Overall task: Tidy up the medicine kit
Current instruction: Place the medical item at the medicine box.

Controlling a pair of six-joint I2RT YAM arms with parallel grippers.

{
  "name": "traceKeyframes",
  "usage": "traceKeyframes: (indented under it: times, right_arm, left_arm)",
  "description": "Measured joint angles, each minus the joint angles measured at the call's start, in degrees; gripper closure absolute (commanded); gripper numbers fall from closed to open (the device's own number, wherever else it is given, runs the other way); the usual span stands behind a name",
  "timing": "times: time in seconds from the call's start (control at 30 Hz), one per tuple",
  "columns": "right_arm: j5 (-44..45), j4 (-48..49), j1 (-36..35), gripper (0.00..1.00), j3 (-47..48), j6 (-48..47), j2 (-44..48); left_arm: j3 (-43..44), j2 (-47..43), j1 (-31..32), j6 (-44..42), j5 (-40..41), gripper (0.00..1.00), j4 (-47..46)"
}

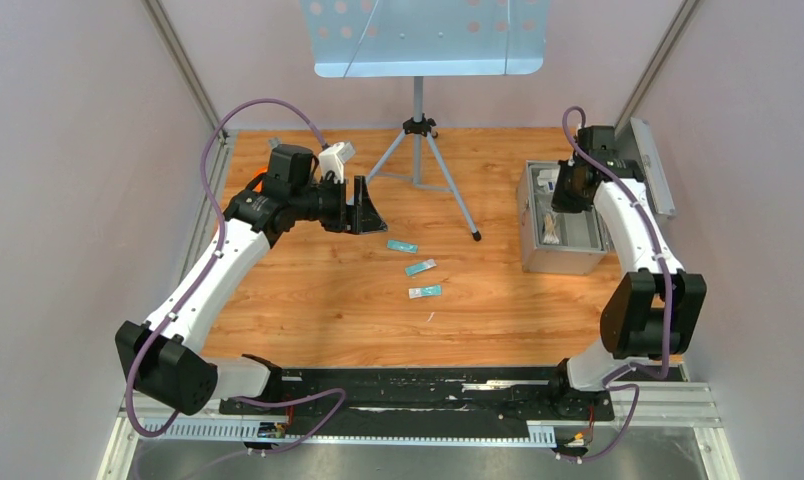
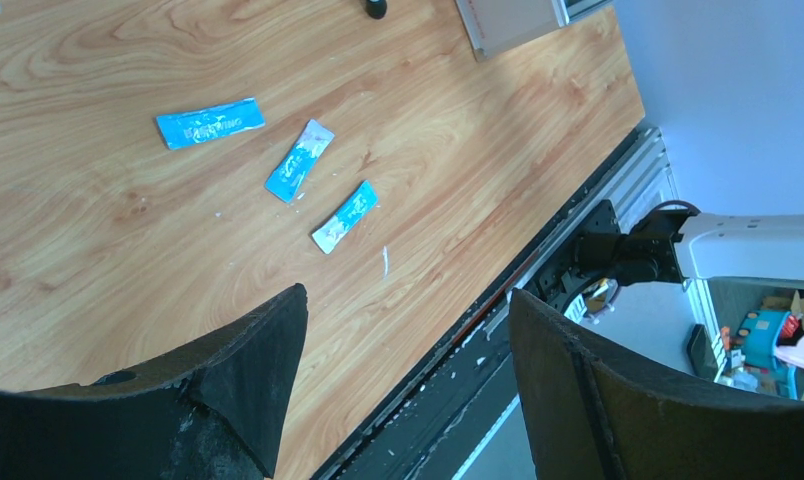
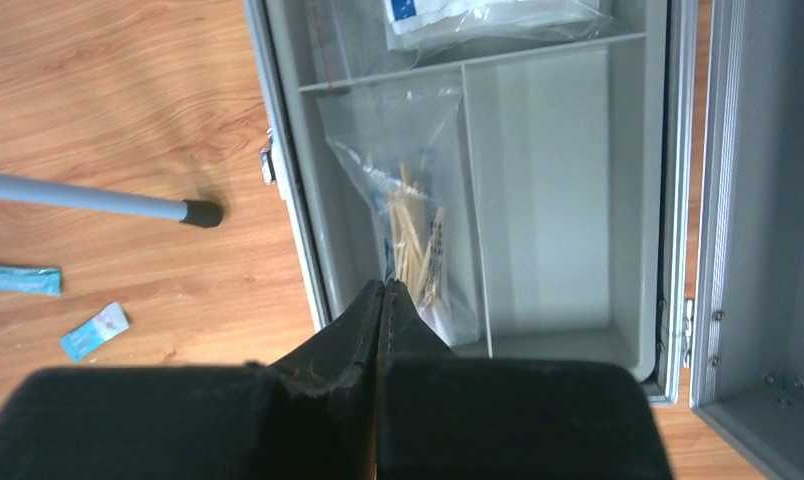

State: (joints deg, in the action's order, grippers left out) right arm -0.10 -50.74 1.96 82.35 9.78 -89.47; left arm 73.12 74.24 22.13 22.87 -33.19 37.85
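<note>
Packets (image 1: 421, 267), three blue ones, are lying loose at the table's (image 1: 308, 300) centre. Toward two o'clock the medicine kit (image 1: 563, 262) is sitting open, its lid resting at its three o'clock side. The right gripper (image 3: 383, 290) is hovering over a compartment holding a clear bag of sticks (image 3: 418, 230), jaws pressing together on nothing. At ten o'clock the left gripper (image 2: 408, 300) is hanging spread wide, empty.

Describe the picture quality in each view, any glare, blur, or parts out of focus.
Top external: even soft light, faint shadows, blue packets tiny but crisp. Left wrist: left gripper dark and soft up close, table sharp. Right wrist: shut right gripper a blurred black mass, pale sheen on the plastic bag in the medicine kit.
</note>
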Motion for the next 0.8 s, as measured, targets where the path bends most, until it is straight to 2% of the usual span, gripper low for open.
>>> traceKeyframes:
  times: [0.4,0.77,0.8]
  right_arm:
    - [3.2,6.0,0.0,1.0,-1.5,0.5,-8.3]
    - [2.6,7.2,0.0,1.0,-4.0,0.7,-6.7]
    - [2.4,7.1,0.0,0.96,-4.1,0.7,-5.6]
  left_arm:
    - [-0.4,0.0,0.0,0.0,0.0,0.19,-0.1]
    - [-1.6,0.0,0.0,0.0,-0.2,0.19,-0.4]
    - [-1.6,0.0,0.0,0.0,-0.2,0.19,-0.4]
